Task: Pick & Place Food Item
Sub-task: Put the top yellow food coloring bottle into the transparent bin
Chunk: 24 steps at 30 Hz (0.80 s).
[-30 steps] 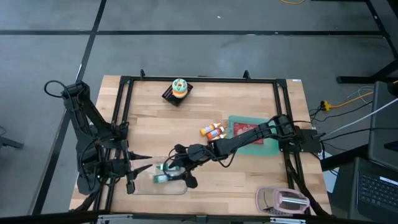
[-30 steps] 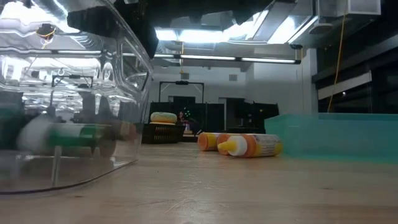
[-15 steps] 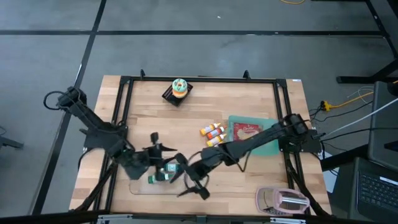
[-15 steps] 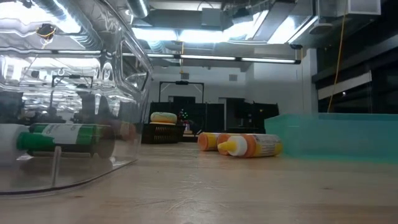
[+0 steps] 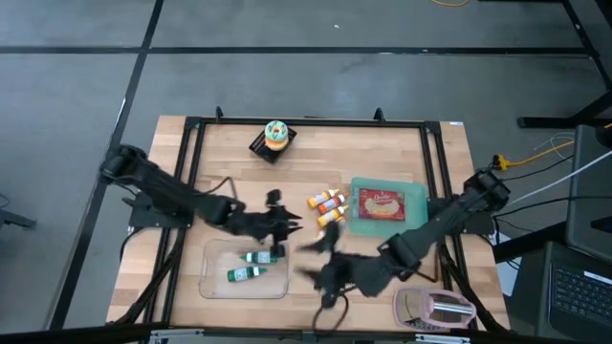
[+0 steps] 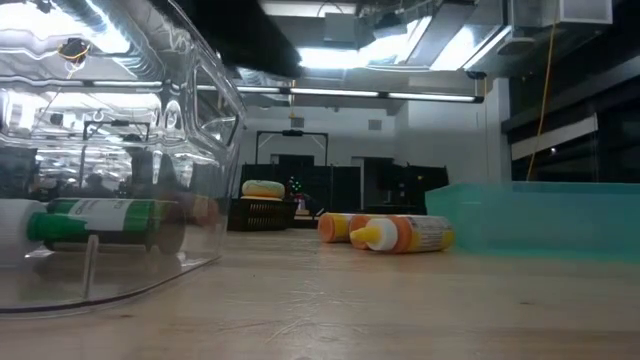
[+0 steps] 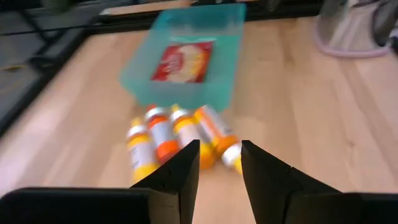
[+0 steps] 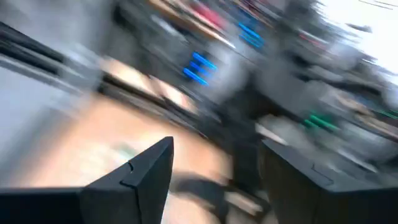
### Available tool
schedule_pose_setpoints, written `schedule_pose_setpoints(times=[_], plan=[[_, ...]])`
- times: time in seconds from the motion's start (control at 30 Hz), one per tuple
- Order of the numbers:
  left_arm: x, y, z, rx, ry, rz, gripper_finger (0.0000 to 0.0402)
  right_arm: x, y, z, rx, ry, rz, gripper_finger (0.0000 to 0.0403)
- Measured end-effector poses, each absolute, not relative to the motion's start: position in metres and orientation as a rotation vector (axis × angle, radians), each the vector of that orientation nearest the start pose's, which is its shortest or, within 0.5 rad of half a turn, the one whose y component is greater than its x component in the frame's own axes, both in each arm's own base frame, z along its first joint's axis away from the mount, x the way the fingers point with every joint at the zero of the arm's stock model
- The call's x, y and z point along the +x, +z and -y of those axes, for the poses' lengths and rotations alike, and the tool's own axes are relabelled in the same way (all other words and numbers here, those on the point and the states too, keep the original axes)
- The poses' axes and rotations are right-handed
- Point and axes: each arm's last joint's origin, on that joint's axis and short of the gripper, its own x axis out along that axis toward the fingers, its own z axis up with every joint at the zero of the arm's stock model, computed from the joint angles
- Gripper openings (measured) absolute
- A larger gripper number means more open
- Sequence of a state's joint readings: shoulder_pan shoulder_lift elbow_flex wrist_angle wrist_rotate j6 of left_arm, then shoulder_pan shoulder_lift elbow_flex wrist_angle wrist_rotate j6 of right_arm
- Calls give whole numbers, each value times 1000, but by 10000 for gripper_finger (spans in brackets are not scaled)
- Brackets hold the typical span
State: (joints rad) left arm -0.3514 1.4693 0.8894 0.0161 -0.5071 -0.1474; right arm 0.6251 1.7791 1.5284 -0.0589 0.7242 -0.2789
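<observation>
Pale wooden table (image 5: 229, 162), ringed by a black frame, carried everything. At its far edge stood one green-and-yellow doughnut-like food piece (image 5: 275, 134) on a small black stand.

From the left, the left arm had swung out from the near-left corner to the middle of the table within the last second. The left gripper (image 5: 280, 226) hung just beyond the clear plastic tray (image 5: 212, 282) and faced the orange bottles. Its fingers stood a little apart with nothing between them.

Inside the clear tray lay two green-labelled bottles with white caps, one nearer the middle (image 5: 256, 256) and one nearer the front edge (image 5: 240, 275). The right gripper, which had been down at this tray a second earlier, had left them there. By my judgement that placing was finished.

Next came four orange-and-yellow squeeze bottles (image 5: 328, 203), lying on their sides in a tight cluster just beside the teal tray. As I judged it, they were the left arm's next pick.

The right gripper (image 5: 320, 268) had drawn back from the clear tray up and to the right and was blurred by its own motion. Its fingers stood wide apart and empty.

Further right sat one teal plastic tray (image 5: 359, 225) holding one red food packet (image 5: 382, 203). At the near-right corner was one clear container with a pinkish rim (image 5: 435, 308).
</observation>
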Motion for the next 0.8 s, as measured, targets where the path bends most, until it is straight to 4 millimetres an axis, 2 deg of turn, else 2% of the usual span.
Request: schedule_pose_setpoints(times=[0.13, 0.3, 0.4, 0.57, 0.8], plan=[[323, 210, 74, 86, 170, -485, 114, 316, 332, -214, -546, -430, -383, 229], [339, 181, 39, 45, 249, -567, 114, 275, 332, -199, -467, -568, -436, 229], [343, 167, 23, 12, 303, -615, 114, 257, 330, -195, -434, -624, -426, 229], [346, 158, 8, -3, 341, -640, 114, 245, 328, -195, -382, -640, -416, 229], [352, 132, -6, -80, 316, -692, 128, 245, 328, -195, -363, -639, -416, 230]])
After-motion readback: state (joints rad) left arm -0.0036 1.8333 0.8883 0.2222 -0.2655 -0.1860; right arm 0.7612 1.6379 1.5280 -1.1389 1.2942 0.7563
